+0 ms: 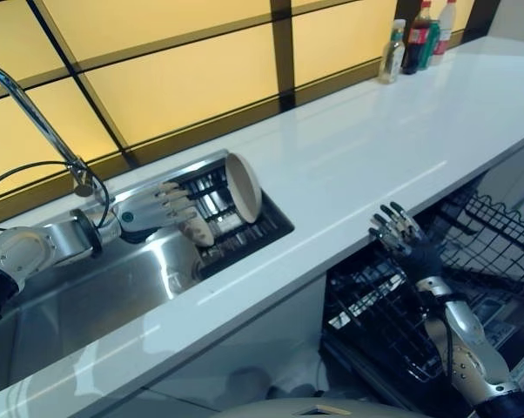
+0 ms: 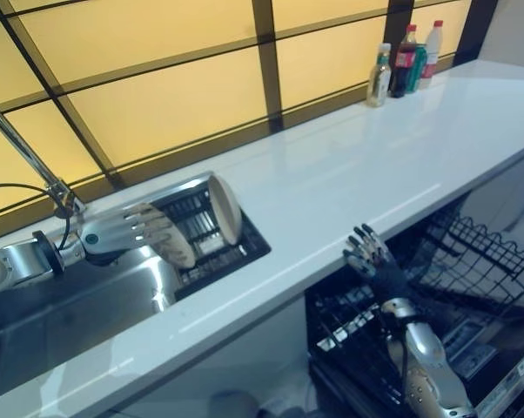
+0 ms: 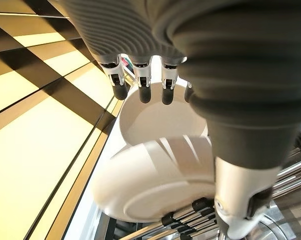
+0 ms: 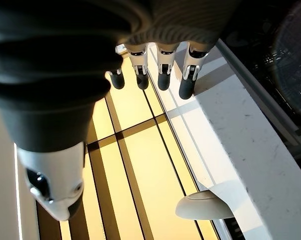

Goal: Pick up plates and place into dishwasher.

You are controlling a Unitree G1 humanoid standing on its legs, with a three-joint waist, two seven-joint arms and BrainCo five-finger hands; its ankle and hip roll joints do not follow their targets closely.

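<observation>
from the left eye view i see my left hand reaching over the steel sink to the dark drying rack set in the white counter, where two plates stand on edge: the nearer plate sits right under my fingers and the farther plate leans just beyond them. my right hand is held just above the counter edge, fingers spread and relaxed, over the open dishwasher's black wire rack. a curved tap rises by the sink and a few bottles stand at the far end of the counter. the right eye view gives the same layout, with the left fingers lying along the nearer plate's rim. in the left wrist view my fingers run out straight over the top of the farther plate and the thumb comes down beside the nearer one, so the hand is loose, not closed on either. in the right wrist view the right fingers point straight out, holding nothing, with the counter edge beside them.
</observation>
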